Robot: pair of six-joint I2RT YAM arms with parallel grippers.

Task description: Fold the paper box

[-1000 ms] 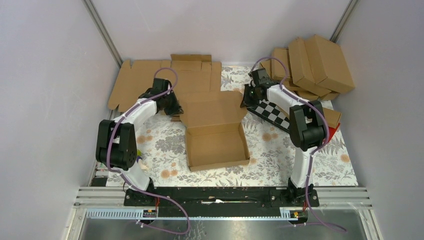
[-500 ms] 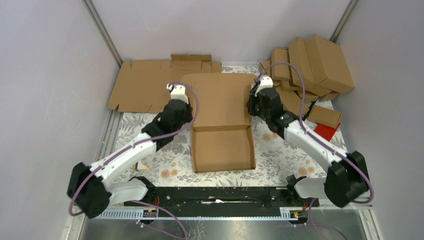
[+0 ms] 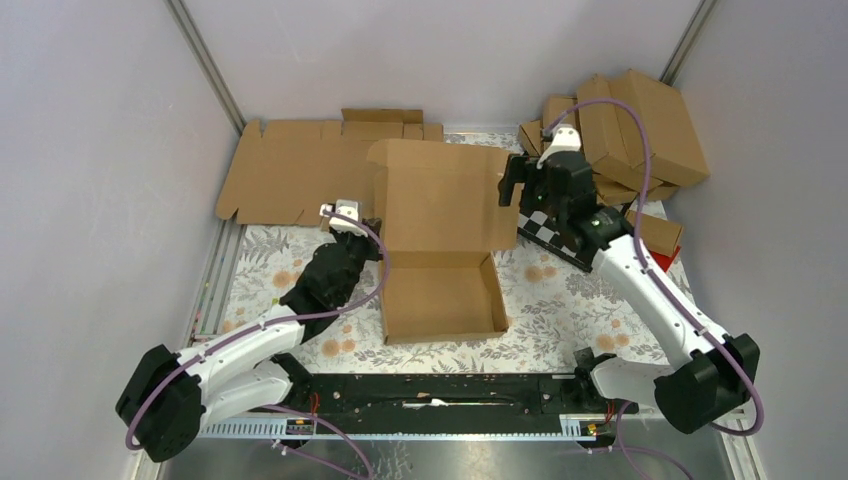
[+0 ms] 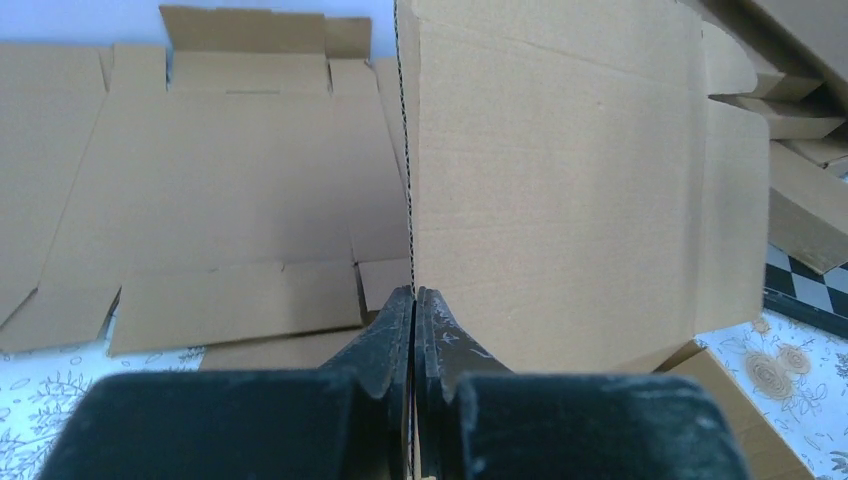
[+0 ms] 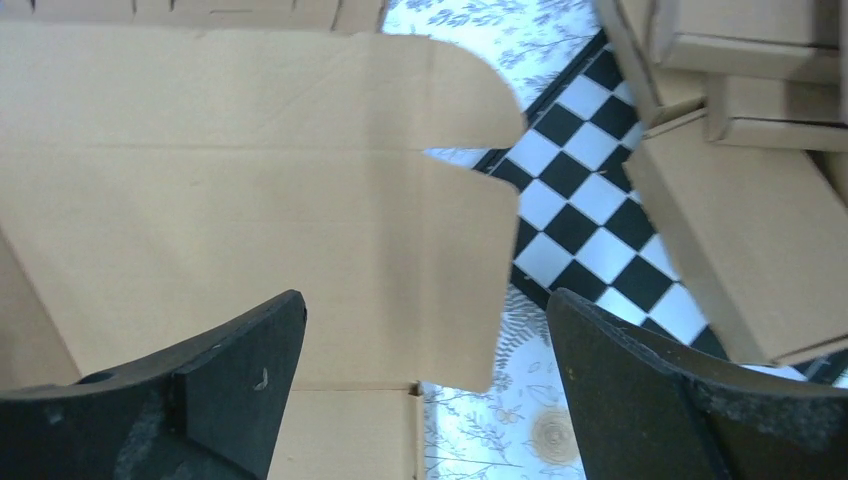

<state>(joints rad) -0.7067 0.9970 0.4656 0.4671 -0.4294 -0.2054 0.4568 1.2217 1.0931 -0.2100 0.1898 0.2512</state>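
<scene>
The paper box [image 3: 440,295] is brown corrugated cardboard in the middle of the table, a shallow tray with its lid [image 3: 445,195] raised at the back. My left gripper [image 3: 374,234] is shut on the lid's left edge. In the left wrist view its fingertips [image 4: 413,296] pinch that edge, and the lid panel [image 4: 560,190] rises to the right. My right gripper [image 3: 512,185] stands open just off the lid's right edge. In the right wrist view its wide-apart gripper [image 5: 425,300] hangs over the lid's rounded side flap [image 5: 300,200], not touching it.
A flat cardboard blank [image 3: 290,170] lies at the back left. Several folded boxes [image 3: 640,120] are stacked at the back right. A black-and-white checkered board [image 3: 550,230] lies under the right arm, beside the lid. The enclosure walls stand close on both sides.
My right gripper has opened, let go of the lid's right edge and drawn off to the right. The left gripper stays shut on the left edge and has moved nearer.
</scene>
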